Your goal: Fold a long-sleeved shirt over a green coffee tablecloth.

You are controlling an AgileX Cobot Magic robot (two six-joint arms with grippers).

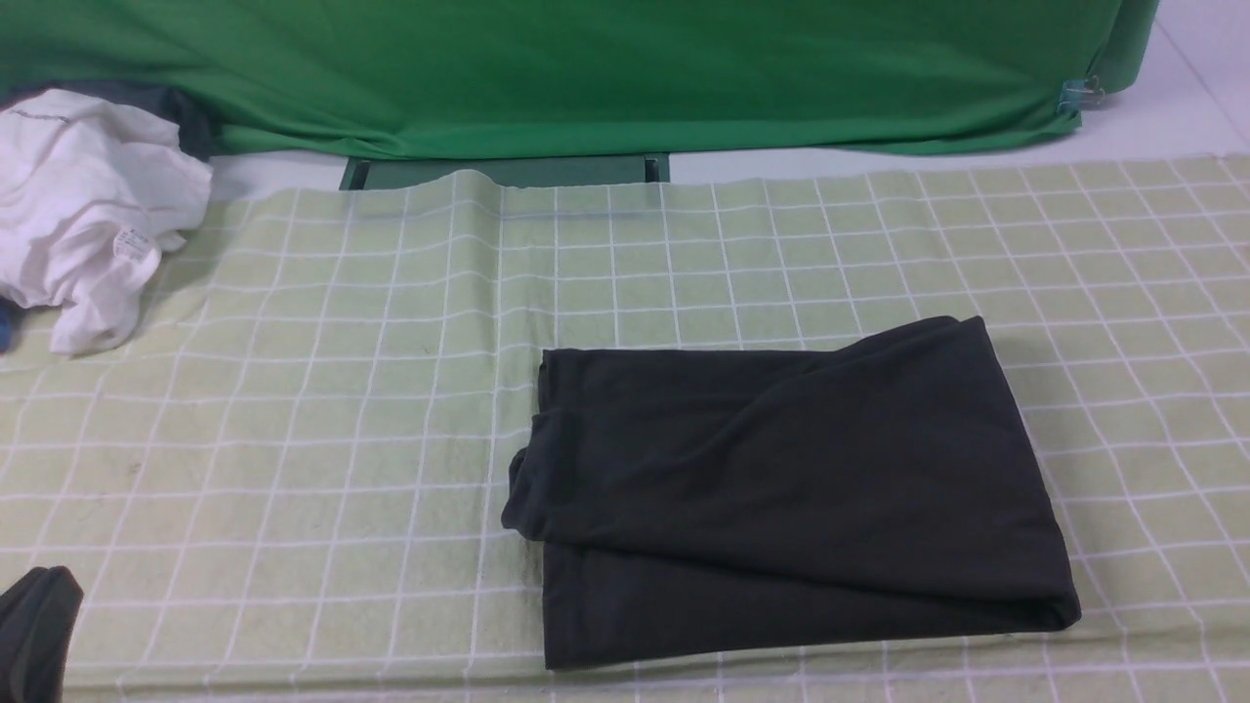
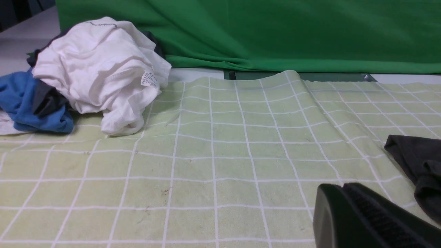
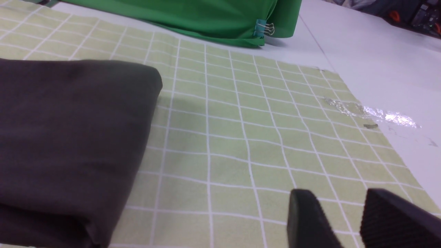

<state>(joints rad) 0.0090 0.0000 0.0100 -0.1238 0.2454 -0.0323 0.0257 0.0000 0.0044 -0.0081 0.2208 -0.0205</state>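
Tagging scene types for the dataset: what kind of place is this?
Likely a lab or studio test bench, not a home: a green backdrop cloth held by a binder clip, a gridded tablecloth taped onto a bare white tabletop, and a pile of spare garments.

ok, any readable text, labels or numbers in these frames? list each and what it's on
Care label on the white garment: printed lines, too small to read.
Small grey print near the top of the white garment, seen in the left wrist and front views: blurred, unreadable.
Long-sleeved shirt: folded, no print or label showing.
Green coffee tablecloth: only a white grid, no text.
Binder clip on the green backdrop: no readable marking.
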